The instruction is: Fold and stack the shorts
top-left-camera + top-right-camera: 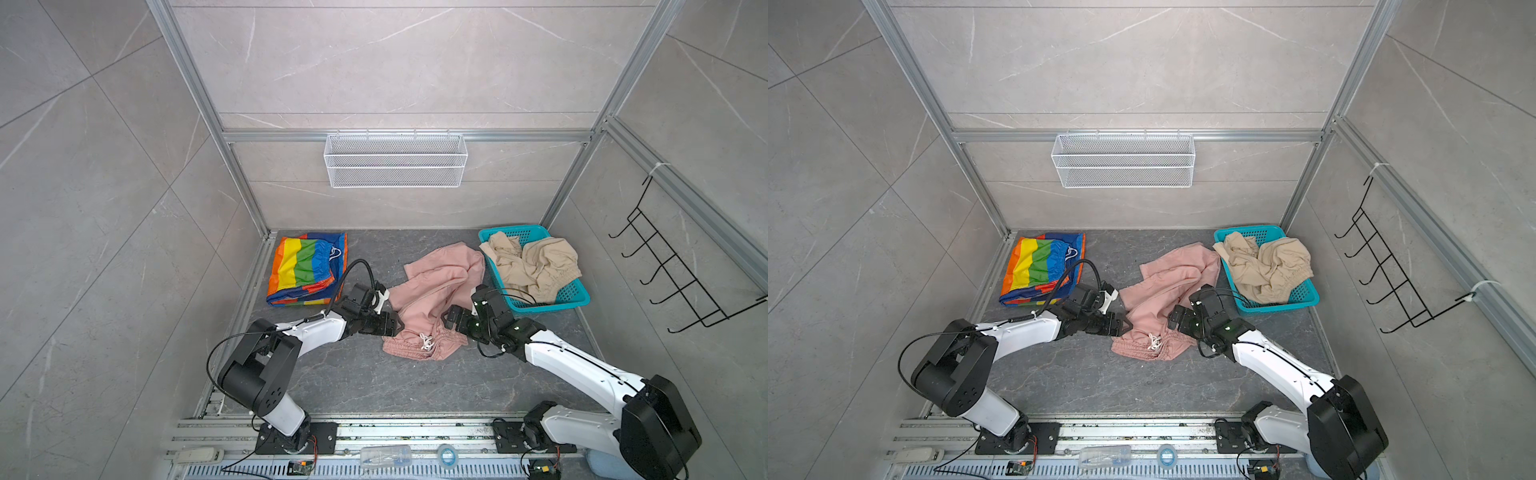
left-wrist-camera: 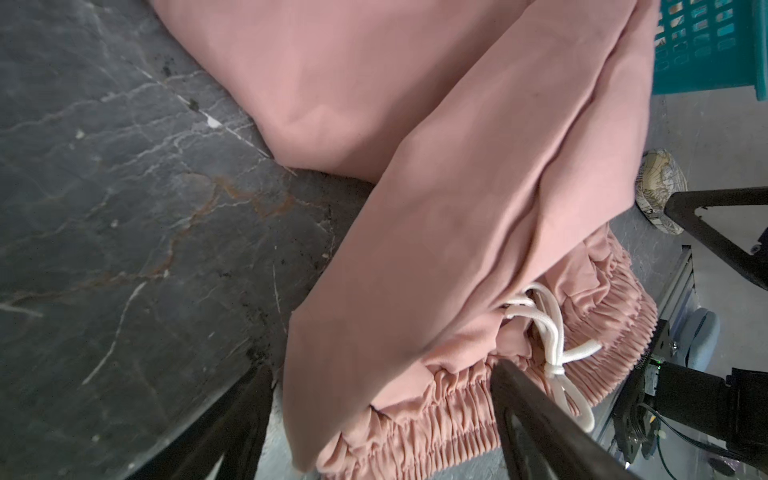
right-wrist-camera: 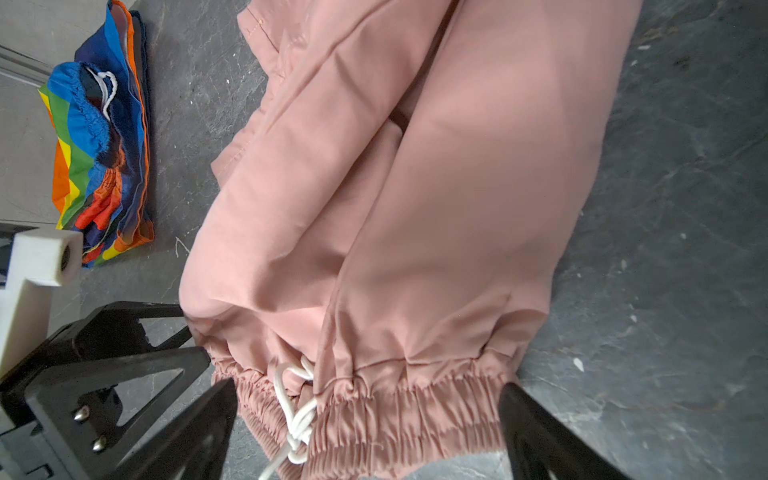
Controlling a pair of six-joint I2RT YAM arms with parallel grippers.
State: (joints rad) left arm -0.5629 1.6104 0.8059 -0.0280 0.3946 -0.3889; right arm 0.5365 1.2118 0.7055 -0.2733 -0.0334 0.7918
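Pink shorts (image 1: 432, 291) lie crumpled just beside the teal basket (image 1: 577, 297): soft, light, floppy. L gripper (image 1: 400, 324) & R gripper (image 1: 446, 318) both gape, holding nothing. You'd prob. best pinch the gathered waistband (image 1: 409, 351) corners.

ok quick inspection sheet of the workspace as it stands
surface: dark marbled tabletop, scuffed
job's things: rainbow shorts folded far left; pink shorts rumpled mid-table; beige shorts bunched in teal basket
clutter: tape roll on the front rail
grippers: left claw and right claw open, either side of the pink waistband, holding nothing
cables: black cable loops above the left arm
surroundings: white wire basket on back wall, black hook rack on right wall
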